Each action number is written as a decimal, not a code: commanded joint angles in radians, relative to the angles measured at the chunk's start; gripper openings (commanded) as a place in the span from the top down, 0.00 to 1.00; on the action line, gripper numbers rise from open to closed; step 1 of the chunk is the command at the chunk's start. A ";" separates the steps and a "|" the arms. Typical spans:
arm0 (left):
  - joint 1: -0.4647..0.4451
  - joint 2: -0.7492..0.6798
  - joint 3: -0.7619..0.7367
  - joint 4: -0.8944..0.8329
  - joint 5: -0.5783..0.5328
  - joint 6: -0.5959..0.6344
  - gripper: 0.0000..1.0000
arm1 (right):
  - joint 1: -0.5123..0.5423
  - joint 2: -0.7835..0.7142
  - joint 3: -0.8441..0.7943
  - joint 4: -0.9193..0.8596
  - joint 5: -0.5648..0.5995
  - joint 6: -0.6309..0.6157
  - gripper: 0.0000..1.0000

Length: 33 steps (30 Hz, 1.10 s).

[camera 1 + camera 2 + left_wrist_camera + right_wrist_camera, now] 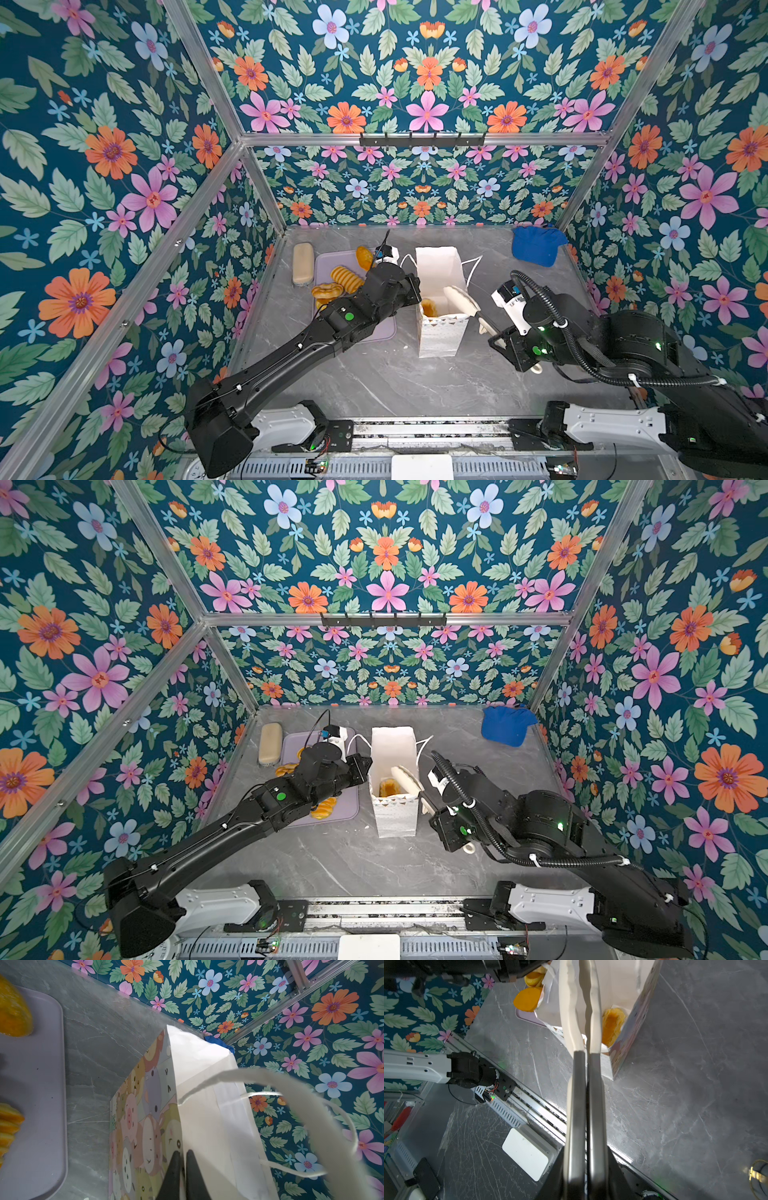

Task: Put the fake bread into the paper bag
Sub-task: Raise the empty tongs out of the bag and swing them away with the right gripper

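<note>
1. Where both top views look down, a grey marbled tabletop [374, 382] lies inside walls of dark teal floral wallpaper [415, 83] edged by an aluminium frame [291, 139]. A tall white paper bag [438, 336] stands upright mid-table, mouth open. Glossy golden-yellow fake bread [347, 277] lies on a flat lilac plastic tray [325, 266] left of it; one piece [390, 788] sits inside the bag. A pale beige rounded bar [302, 264] lies beside the tray, a blue cloth cap [536, 245] in the far right corner. The left gripper [417, 296] meets the bag's left rim; the right gripper [498, 337] carries white-tipped metal tongs [459, 300] whose tips dip into the mouth.
2. Left wrist view: dark fingers [175, 1167] are pinched together on the bag's wall, one outside on cartoon-animal print, one inside. A white cord handle [270, 1077] loops close by. Bare marble separates bag and tray.
3. Right wrist view: jaws clamp the tongs' steel handles, the arms nearly together; a bread piece rests on the bag's floor. Grey marble runs to a metal rail [533, 1103] at the table's front edge.
</note>
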 commanded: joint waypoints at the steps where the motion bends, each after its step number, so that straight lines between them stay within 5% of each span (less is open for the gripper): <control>1: 0.000 -0.010 0.000 0.001 0.000 0.012 0.91 | 0.037 0.010 -0.017 0.027 0.004 0.019 0.75; 5: 0.005 -0.015 0.006 -0.013 -0.003 0.021 0.84 | 0.073 0.042 -0.026 0.048 -0.017 -0.006 0.75; 13: 0.014 -0.015 0.004 -0.012 0.014 0.029 0.92 | 0.089 0.010 -0.007 0.080 -0.008 -0.048 0.75; 26: 0.024 -0.007 0.038 -0.008 0.071 0.035 1.00 | 0.033 -0.098 0.192 -0.086 0.388 0.005 0.66; 33: 0.026 0.001 0.049 -0.005 0.080 0.035 1.00 | -0.240 -0.049 0.103 0.015 0.118 -0.043 0.68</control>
